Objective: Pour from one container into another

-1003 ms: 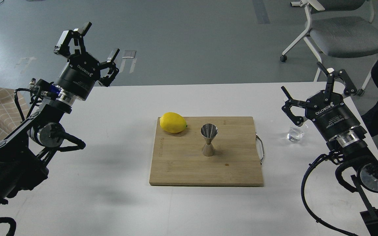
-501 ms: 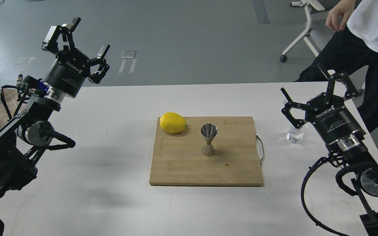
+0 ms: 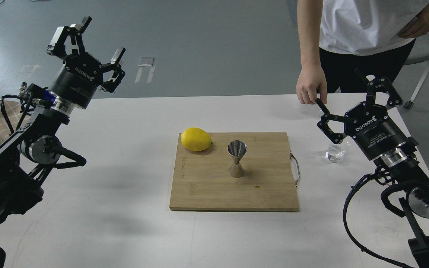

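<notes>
2 grippers are up and neither holds anything: our right gripper point(image 3: 352, 96) has its fingers spread wide and empty, and our left gripper point(image 3: 88, 41), raised well off to the far side, is spread wide and empty too. The glass tumbler point(image 3: 336, 152) stands upright on the white table point(image 3: 125, 178) just below and slightly inboard of our right gripper, partly hidden behind one of its fingers, apart from it as far as we can tell. It looks rigid, smooth and slippery, breakable if squeezed hard or knocked, with weight low in its base; whether it holds liquid we cannot tell. We judge the best hold is across the straight wall at mid-height, fingers on opposite sides, with firm but moderate force. The steel jigger point(image 3: 236, 158) stands upright on the wooden board point(image 3: 270, 193), well inboard of our right gripper, beside a lemon point(image 3: 196, 139); its narrow waist and small foot suggest it tips easily, so pouring should avoid touching it. A person's hand point(image 3: 310, 86) rests on the table edge just beyond our right gripper.
</notes>
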`<action>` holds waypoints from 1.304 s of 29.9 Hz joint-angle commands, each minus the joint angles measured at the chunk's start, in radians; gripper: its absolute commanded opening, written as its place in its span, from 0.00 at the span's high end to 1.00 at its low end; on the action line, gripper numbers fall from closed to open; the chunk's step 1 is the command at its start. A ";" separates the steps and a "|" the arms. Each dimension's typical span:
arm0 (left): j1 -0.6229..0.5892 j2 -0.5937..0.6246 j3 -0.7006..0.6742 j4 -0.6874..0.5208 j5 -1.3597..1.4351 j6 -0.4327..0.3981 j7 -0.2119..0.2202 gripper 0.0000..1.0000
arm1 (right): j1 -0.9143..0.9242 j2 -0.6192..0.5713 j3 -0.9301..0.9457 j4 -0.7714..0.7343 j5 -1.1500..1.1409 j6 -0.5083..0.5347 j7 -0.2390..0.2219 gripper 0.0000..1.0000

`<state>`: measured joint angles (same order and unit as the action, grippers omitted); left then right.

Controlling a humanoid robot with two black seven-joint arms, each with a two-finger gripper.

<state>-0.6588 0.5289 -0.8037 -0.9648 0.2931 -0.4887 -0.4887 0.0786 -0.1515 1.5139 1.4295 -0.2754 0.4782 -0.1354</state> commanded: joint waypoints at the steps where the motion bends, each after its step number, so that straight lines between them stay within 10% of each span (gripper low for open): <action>1: -0.001 0.000 0.001 0.000 0.000 0.000 0.000 0.02 | 0.010 -0.002 0.005 -0.004 -0.001 -0.006 0.002 0.00; 39: 0.067 0.128 0.006 -0.090 -0.002 0.000 0.000 0.02 | -0.008 0.016 0.183 -0.003 0.018 0.005 0.005 0.00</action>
<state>-0.6050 0.6328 -0.7950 -1.0238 0.2914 -0.4887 -0.4887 0.0754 -0.1320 1.6939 1.4253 -0.2567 0.4811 -0.1307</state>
